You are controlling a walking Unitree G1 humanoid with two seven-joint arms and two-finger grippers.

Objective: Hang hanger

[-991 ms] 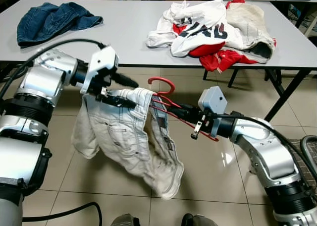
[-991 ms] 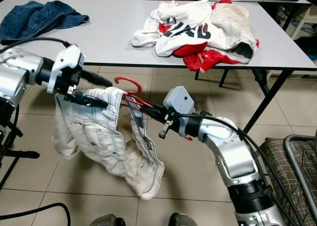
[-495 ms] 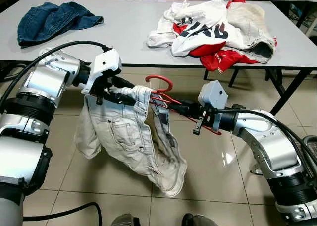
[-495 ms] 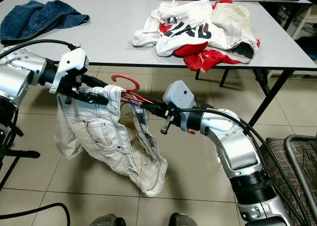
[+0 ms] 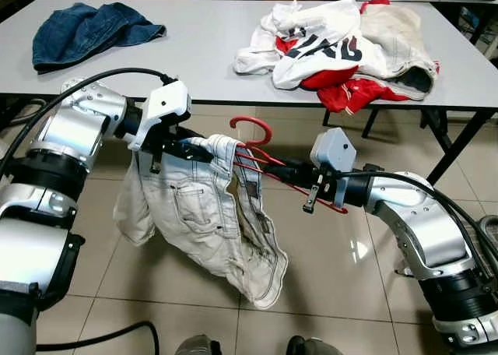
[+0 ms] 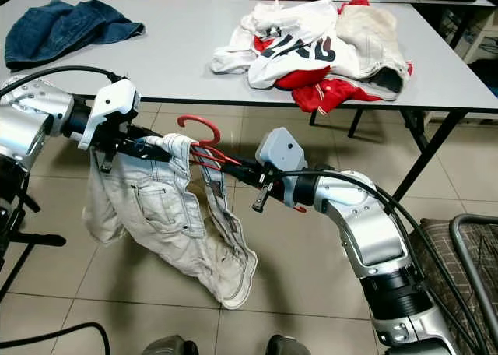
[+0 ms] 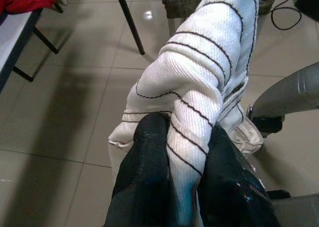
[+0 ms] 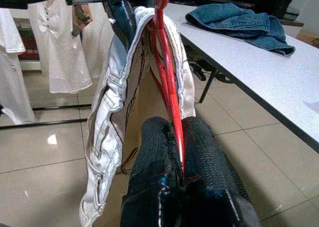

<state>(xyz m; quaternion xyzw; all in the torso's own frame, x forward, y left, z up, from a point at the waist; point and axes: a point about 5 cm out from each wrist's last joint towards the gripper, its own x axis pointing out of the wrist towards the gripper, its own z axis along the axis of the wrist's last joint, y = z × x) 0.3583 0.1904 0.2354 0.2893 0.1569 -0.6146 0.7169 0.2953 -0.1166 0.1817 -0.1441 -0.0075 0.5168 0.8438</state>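
Note:
A red hanger [image 5: 250, 128] is held in mid-air in front of the table, its hook pointing up. My right gripper [image 5: 282, 170] is shut on the hanger's red bar [image 8: 169, 82]. White shorts [image 5: 204, 215] drape over the hanger and hang toward the floor. My left gripper [image 5: 196, 149] is shut on the shorts' waistband, left of the hook; in the left wrist view the white ribbed cloth [image 7: 199, 87] is pinched between the black fingers [image 7: 144, 187].
A long grey table [image 5: 194, 51] stands just behind, with blue jeans [image 5: 89, 29] at its left and a heap of white and red clothes [image 5: 342, 47] at its right. A chequered chair [image 6: 459, 254] sits at the right edge. Tiled floor lies below.
Both arms hold nearly the same pose. The shorts have swung slightly, and their lower end hangs a little more to the left.

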